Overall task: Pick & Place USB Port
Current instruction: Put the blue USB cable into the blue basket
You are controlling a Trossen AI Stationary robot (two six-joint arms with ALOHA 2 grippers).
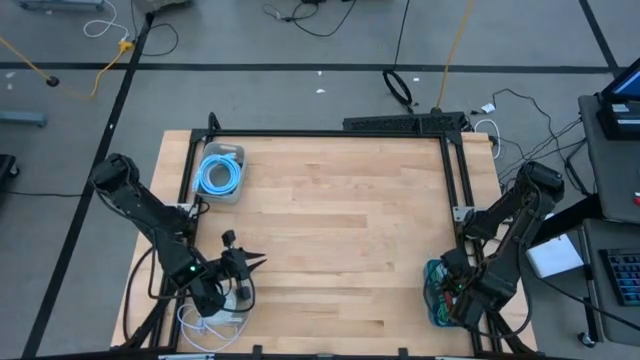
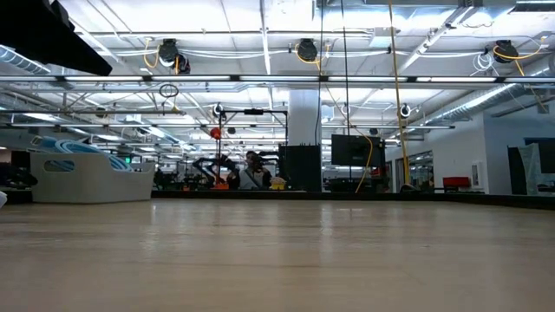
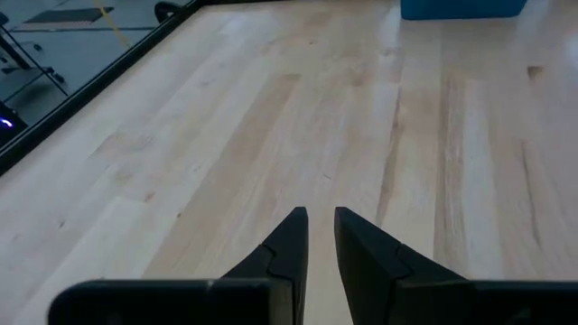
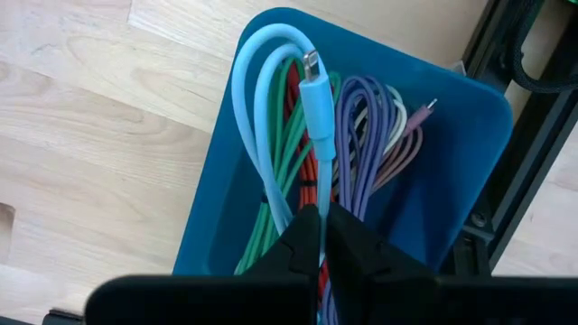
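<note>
Pick step: at the worktop's (image 1: 330,240) five o'clock corner, a light-blue cable (image 4: 312,108) is pinched in the right gripper's (image 4: 322,226) closed jaws above the blue bin (image 4: 452,181); the left gripper (image 3: 321,226), jaws slightly parted and empty, waits at seven o'clock; a release of the cable comes next.

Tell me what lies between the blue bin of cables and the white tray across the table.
Nothing visible: the wooden table is bare between the blue bin, where the right gripper is shut on the light blue cable, and the white tray.
</note>
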